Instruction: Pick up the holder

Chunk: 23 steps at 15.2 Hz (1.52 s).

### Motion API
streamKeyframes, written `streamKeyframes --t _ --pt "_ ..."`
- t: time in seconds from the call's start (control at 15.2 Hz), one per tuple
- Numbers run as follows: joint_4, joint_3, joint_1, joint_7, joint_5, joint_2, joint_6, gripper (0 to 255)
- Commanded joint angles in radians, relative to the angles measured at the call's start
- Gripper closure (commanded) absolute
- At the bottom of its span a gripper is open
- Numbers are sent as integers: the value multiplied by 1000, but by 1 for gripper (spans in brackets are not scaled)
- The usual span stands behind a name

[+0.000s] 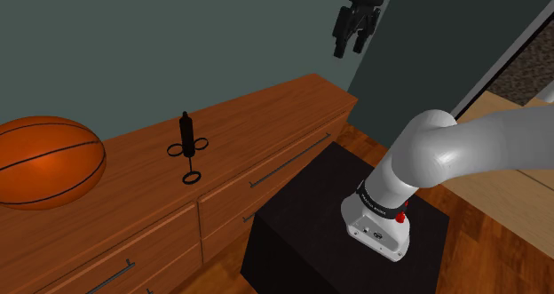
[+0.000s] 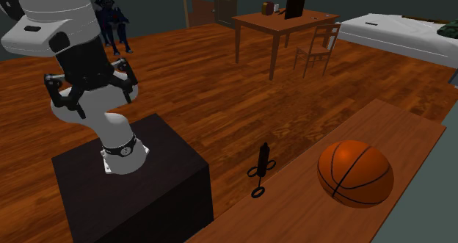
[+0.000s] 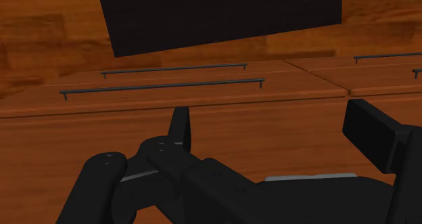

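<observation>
The slim black holder (image 1: 188, 146) with ring-shaped loops stands upright on the brown wooden tabletop (image 1: 266, 106) of a dresser, whose drawers (image 1: 266, 172) are shut. An orange basketball (image 1: 44, 159) rests on the same tabletop, well apart from it. The black two-finger gripper (image 1: 348, 51) hangs high above, jaws apart and empty, before a grey-green wall (image 1: 178, 35). The wooden plank floor (image 2: 220, 80) spreads beyond.
</observation>
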Motion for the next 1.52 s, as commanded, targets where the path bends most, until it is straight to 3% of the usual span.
streamKeyframes --t 0.0,0.73,1.45 --pt "0 0 0 0 0 0 0 0" --pt "-182 55 124 -95 73 148 432 0" --pt "-213 123 253 -204 145 439 860 0"
